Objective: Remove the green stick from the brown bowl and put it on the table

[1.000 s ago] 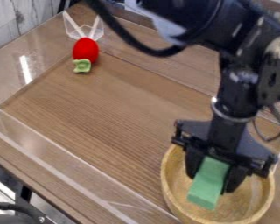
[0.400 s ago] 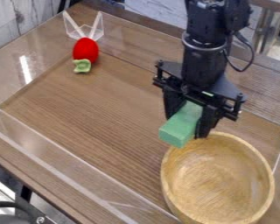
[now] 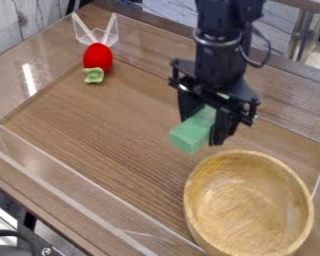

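The green stick (image 3: 194, 131), a light-green block, hangs in the air above the table (image 3: 96, 130), just left of the brown bowl's far rim. My gripper (image 3: 203, 122) comes down from above and is shut on the stick's upper end, one black finger on each side. The brown bowl (image 3: 251, 207) sits at the near right with nothing inside it. The stick's top is hidden between the fingers.
A small red toy with a green part (image 3: 96, 61) lies at the far left. Clear raised edges (image 3: 43, 160) border the tabletop on the left and near sides. A black cable trails behind the arm at the far right.
The gripper has lifted the green stick out of the bowl and carried it left and away from the camera. The bowl now holds nothing.
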Robot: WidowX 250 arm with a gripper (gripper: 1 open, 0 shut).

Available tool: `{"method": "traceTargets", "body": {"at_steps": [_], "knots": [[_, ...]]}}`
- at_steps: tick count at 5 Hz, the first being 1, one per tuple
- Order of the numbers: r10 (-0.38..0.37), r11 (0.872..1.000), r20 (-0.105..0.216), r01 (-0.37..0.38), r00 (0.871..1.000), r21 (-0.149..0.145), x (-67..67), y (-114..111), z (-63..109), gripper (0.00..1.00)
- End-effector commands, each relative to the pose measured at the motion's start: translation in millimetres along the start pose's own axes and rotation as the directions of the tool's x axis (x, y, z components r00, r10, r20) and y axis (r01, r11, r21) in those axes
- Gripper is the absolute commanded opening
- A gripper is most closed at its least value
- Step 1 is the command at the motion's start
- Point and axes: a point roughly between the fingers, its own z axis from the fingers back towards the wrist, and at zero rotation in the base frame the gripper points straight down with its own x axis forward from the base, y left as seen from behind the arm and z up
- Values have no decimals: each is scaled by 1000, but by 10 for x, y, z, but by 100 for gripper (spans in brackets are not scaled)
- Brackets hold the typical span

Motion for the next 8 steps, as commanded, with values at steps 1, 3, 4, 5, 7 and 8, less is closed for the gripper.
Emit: {"method": "traceTargets", "body": {"at_steps": [1,3,4,5,7,8], "knots": [[30,1000,28,-30,999,2,-35,-74,-13,0],[-89,996,18,89,996,8,-144,64,-103,0],[-111,994,13,111,994,11,-170,85,-1,0],[-132,991,9,132,991,13,-195,94,90,0],[-176,984,2,176,984,20,-225,-36,93,0],[-129,991,2,129,992,25,-230,-37,75,0]]}}
